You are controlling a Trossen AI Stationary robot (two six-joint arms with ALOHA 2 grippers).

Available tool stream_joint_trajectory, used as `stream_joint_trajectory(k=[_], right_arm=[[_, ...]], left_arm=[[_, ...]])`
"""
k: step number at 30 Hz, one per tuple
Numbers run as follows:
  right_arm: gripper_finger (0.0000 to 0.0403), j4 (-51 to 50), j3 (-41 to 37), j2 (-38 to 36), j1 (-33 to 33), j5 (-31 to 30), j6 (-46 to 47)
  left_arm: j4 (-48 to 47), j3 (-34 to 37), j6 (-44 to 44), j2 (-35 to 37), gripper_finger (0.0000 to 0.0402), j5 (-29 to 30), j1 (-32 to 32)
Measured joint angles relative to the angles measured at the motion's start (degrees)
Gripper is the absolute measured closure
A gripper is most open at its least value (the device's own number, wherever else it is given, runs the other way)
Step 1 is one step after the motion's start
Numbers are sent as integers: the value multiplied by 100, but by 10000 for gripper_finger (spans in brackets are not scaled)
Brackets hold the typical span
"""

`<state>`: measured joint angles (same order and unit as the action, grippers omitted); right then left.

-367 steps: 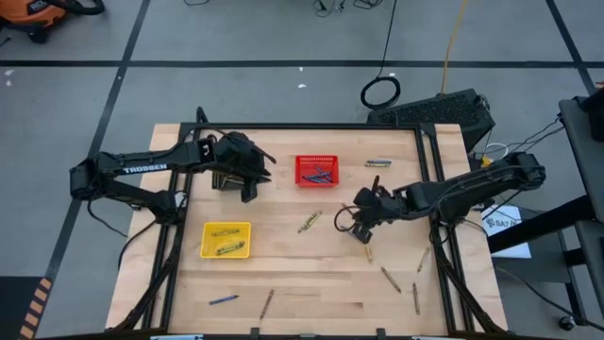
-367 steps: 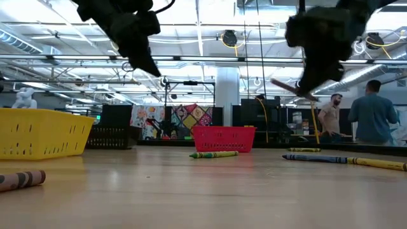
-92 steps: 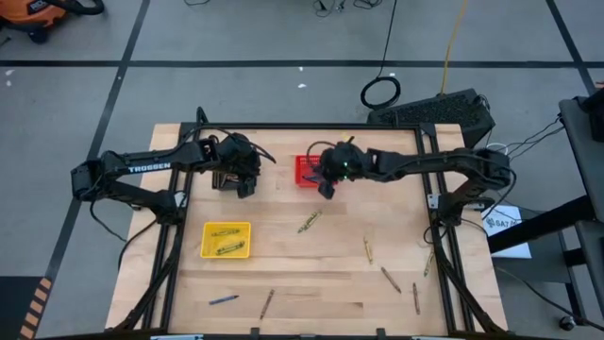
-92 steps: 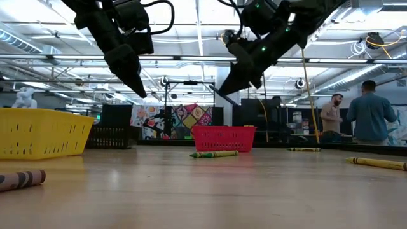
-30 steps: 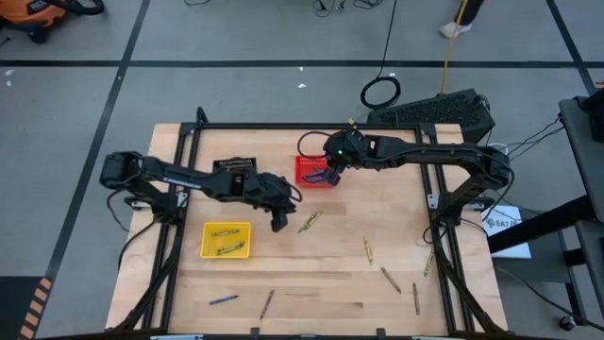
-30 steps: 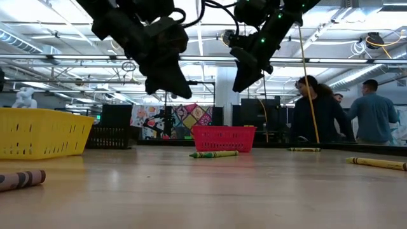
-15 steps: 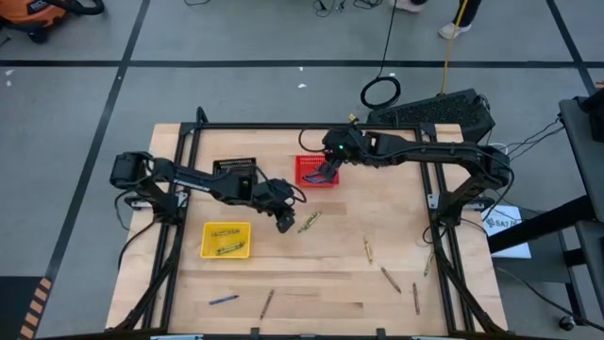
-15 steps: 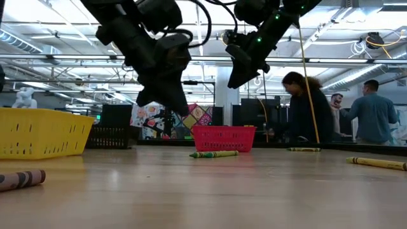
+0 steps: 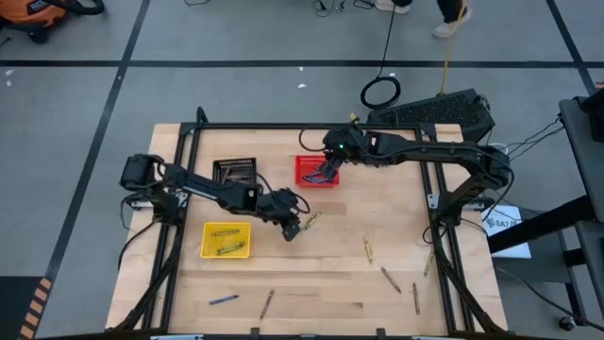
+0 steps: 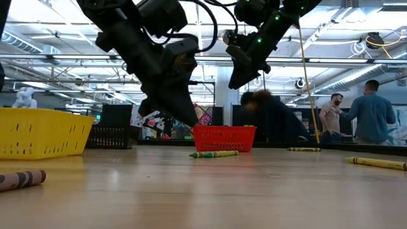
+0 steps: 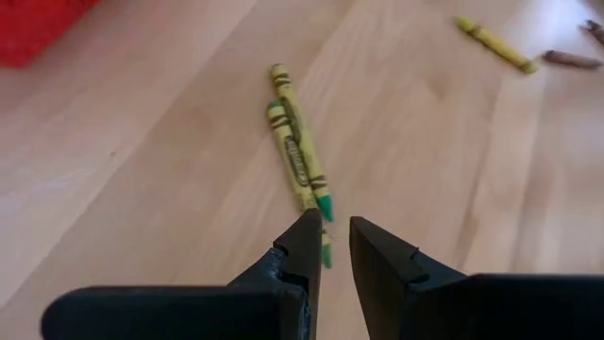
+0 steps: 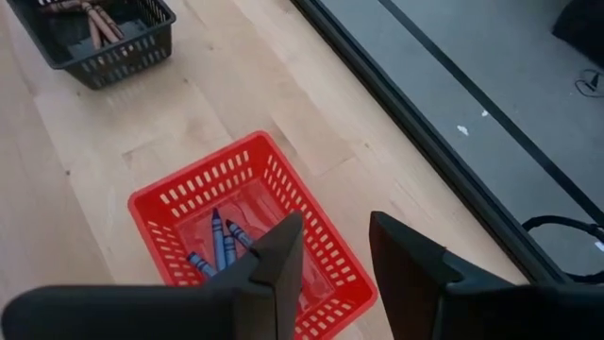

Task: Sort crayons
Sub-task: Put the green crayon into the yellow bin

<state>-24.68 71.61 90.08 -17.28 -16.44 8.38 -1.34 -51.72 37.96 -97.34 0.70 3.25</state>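
Two yellow-green crayons (image 11: 294, 142) lie side by side on the wood near the table's middle (image 9: 309, 221). My left gripper (image 11: 334, 222) hovers just above their green-tipped ends, open by a narrow gap with nothing between its fingers; in the low view it (image 10: 191, 124) hangs clear of the table. My right gripper (image 12: 335, 227) stands open above the red basket (image 12: 179, 194), which holds a few blue crayons (image 12: 219, 241). More crayons lie loose near the table's front and right.
A yellow basket (image 9: 226, 240) with yellow-green crayons sits at the near left, and a black basket (image 9: 234, 173) with brown crayons at the far left. Loose crayons lie at the near edge (image 9: 224, 299) and near right (image 9: 390, 278). People stand behind the table (image 10: 372, 114).
My left gripper has gone toward the table's right and near edge and down, from beside the black basket to just over the two yellow-green crayons. A person behind the table has walked across the low view.
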Motion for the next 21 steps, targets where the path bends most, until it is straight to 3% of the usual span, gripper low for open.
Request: stream_joint_trajectory(k=[10, 21], right_arm=[[291, -86, 0, 2, 0, 13, -81], [291, -88, -2, 2, 0, 19, -203]], left_arm=[[421, 2, -101, -482, 338, 203, 195], [457, 2, -275, -542, 338, 435, 354]])
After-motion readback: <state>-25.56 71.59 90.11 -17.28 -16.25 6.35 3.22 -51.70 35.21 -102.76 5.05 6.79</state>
